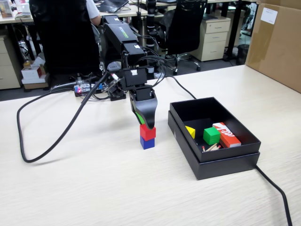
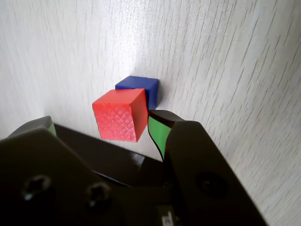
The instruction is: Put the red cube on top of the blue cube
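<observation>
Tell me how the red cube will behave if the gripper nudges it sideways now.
The red cube sits on the blue cube, so a nudge would probably slide or topple it off. In the wrist view it looks offset from the blue one, leaving little margin. Its flat faces suggest it won't roll. The gripper is open around it.

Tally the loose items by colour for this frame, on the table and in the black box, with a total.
Red: 1, the red cube, stacked on the blue cube
Blue: 1, the blue cube
Green: 1, the green cube in the black box
Yellow: 1, the yellow piece in the box
Red-orange and white: 1, the carton in the box
Total: 5, plus several matchsticks in the box
</observation>
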Motion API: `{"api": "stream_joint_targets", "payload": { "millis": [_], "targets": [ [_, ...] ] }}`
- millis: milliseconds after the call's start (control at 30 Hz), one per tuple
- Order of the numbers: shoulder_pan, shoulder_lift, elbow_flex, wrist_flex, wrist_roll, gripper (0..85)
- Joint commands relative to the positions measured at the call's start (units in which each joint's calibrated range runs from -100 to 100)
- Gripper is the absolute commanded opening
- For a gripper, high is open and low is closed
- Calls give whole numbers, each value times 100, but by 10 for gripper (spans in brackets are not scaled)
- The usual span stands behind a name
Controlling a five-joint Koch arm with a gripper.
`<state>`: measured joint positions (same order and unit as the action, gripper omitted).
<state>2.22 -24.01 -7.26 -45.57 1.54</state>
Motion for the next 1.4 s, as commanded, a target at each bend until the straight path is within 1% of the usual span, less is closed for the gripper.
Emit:
{"api": "stream_joint_targets", "payload": {
  "millis": [0, 67, 233, 433, 633, 800, 833, 967, 1000, 1067, 1100, 1233, 1300, 1367],
  "targets": [
    [10, -255, 164, 95, -59, 453],
    [10, -404, 82, 77, -59, 455],
    [15, -875, -371, 77, -83, 489],
    [24, -1712, -852, 77, -93, 492],
    [49, -3055, -1486, 77, -98, 492],
    [15, -4386, -2792, 207, -93, 495],
    [5, -4948, -3472, 492, -98, 493],
    [-44, -5900, -4632, 915, -68, 489],
    [-83, -6153, -5167, 1149, -5, 488],
    [-151, -6359, -5738, 1546, 0, 487],
    [-181, -6612, -6228, 1952, 5, 485],
    [-161, -7048, -6872, 2462, 68, 479],
    [-147, -7209, -7053, 2557, 147, 479],
    [-98, -7289, -7724, 3300, 166, 479]
  ]
}}
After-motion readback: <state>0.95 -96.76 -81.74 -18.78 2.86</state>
